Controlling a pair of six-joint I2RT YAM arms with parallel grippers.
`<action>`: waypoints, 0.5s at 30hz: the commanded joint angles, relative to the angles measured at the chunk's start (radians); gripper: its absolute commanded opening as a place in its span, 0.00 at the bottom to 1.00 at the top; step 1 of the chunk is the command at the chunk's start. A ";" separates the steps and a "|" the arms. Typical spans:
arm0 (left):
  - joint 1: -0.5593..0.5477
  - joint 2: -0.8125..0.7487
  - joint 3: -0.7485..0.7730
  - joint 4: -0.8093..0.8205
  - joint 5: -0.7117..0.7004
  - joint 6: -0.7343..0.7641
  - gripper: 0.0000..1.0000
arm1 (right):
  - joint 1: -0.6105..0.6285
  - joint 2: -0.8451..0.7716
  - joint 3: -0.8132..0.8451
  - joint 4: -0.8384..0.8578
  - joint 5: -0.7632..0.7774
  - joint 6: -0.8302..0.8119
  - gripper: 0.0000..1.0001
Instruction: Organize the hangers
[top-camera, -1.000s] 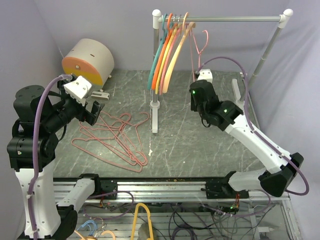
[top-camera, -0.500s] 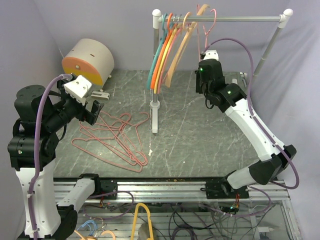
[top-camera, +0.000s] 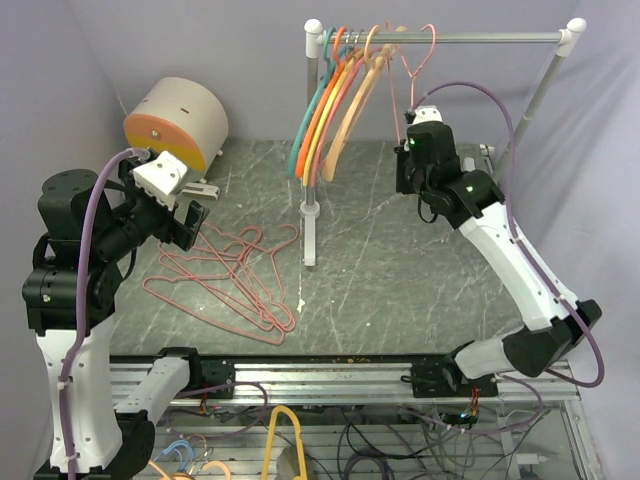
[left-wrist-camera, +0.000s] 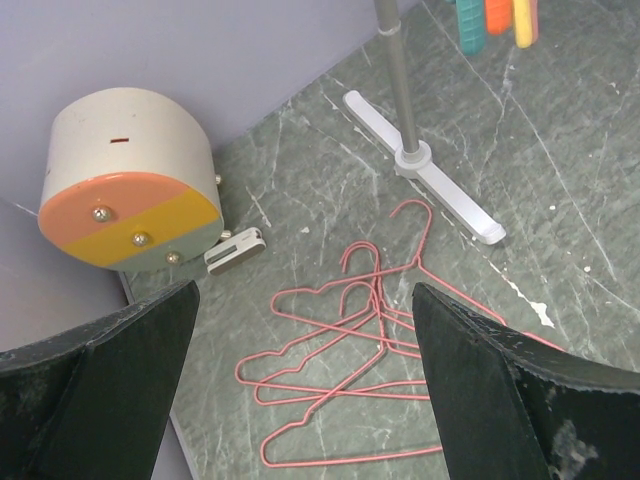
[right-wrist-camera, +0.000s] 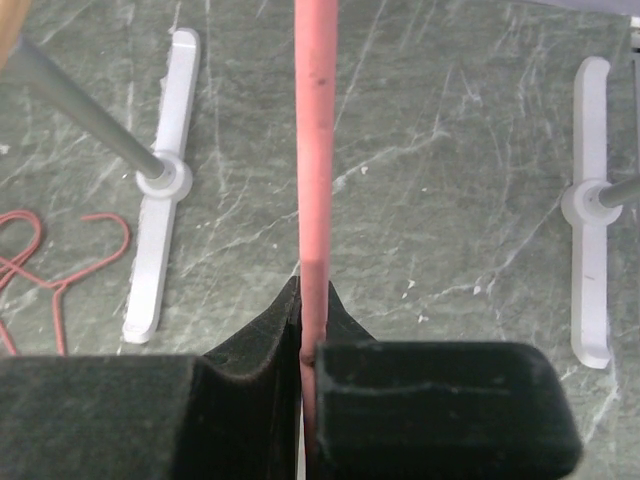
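Note:
My right gripper (top-camera: 411, 108) is shut on a thin pink wire hanger (top-camera: 421, 58), raised high under the silver rail (top-camera: 480, 38). The hanger's hook crosses the rail just right of the plastic ones; whether it rests on the rail I cannot tell. In the right wrist view the pink wire (right-wrist-camera: 313, 150) runs straight up from my pinched right gripper (right-wrist-camera: 308, 300). Teal (top-camera: 305, 135), orange (top-camera: 322, 120) and peach (top-camera: 350, 115) plastic hangers hang at the rail's left end. Several pink wire hangers (top-camera: 235, 275) lie tangled on the table below my open left gripper (top-camera: 180, 215), and the left wrist view shows that pile (left-wrist-camera: 370, 340) between its spread fingers (left-wrist-camera: 500, 400).
The rack's left post (top-camera: 310, 225) stands mid-table on a white foot (right-wrist-camera: 160, 200); its right foot (right-wrist-camera: 590, 250) lies near the table's right side. A beige drum with an orange face (top-camera: 175, 120) sits at the back left, next to the pile. Cables run along the near edge.
My right arm has lifted the pink hanger from below the rail up to it, so its hook now crosses the rail. The plastic hangers swung slightly. The left arm barely shifted.

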 joint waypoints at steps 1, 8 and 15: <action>0.000 -0.006 -0.006 0.038 -0.009 -0.006 1.00 | -0.003 -0.082 -0.023 -0.011 -0.080 0.018 0.00; 0.003 -0.004 -0.018 0.051 -0.034 -0.013 1.00 | -0.003 -0.164 -0.106 -0.033 -0.139 0.044 0.00; 0.002 -0.010 -0.031 0.059 -0.026 -0.023 1.00 | -0.004 -0.224 -0.214 -0.035 -0.160 0.067 0.00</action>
